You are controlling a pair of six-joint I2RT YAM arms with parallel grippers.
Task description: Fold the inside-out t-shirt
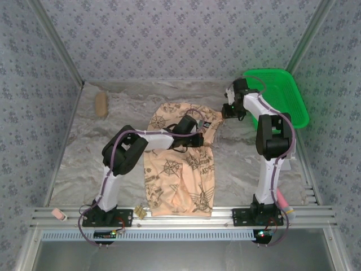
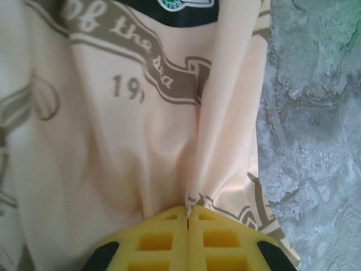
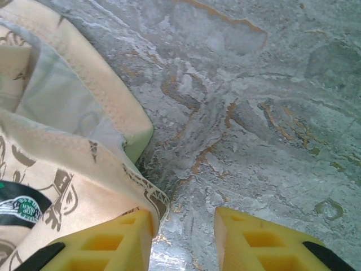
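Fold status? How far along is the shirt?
Done: no fold visible; t-shirt lies lengthwise on the table, top bunched. In hand: left gripper shut on a pinch of cloth; right gripper open beside the shirt's edge. Left: all folds.

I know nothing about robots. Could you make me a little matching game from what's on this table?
Things:
1. left gripper
2. right gripper
3. t-shirt
4. green basket

Descriptions:
A. at the far right corner
B. jaws apart, beside the shirt's edge
C. pinched shut on a fold of the shirt
D. lying in the middle, near the front

Pairs: 1-C, 2-B, 3-D, 4-A
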